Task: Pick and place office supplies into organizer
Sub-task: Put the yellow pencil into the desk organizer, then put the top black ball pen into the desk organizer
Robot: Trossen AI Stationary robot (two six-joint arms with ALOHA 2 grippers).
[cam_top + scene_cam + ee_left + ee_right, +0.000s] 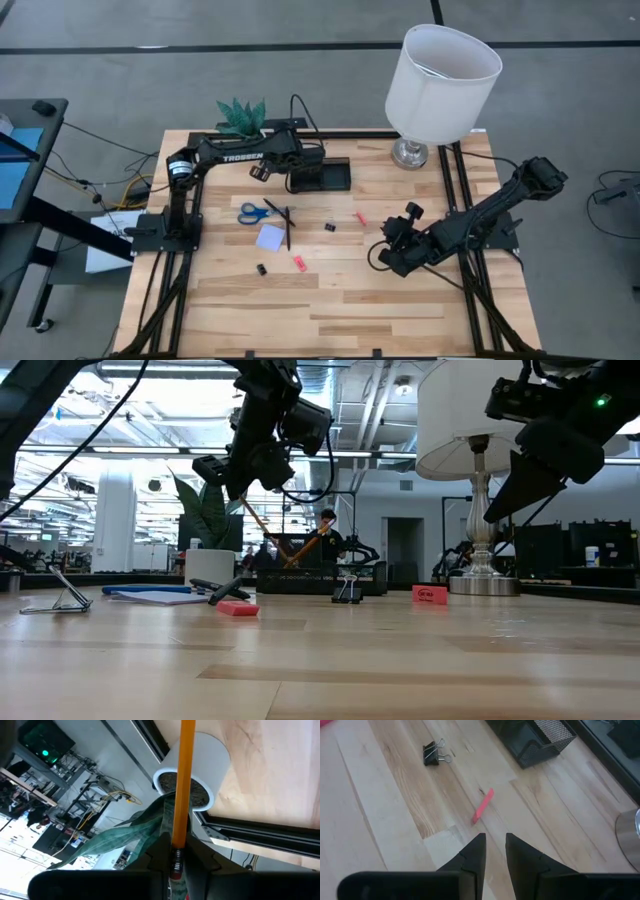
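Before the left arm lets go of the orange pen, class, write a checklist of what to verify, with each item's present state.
1. Left gripper clamped on the long orange pen: ok.
2. Pen over the small black mesh organizer: cannot tell; the low view shows it slanting down towards the organizer, tip hidden.
3. Pen clear of the white pot with green plant: cannot tell; they overlap in the left wrist view.
4. Right gripper out of the way: ok, hovering over bare wood, empty, jaws slightly apart.
5. Supplies left on the table: not ok; blue-handled scissors, lavender note pad and black binder clip remain.
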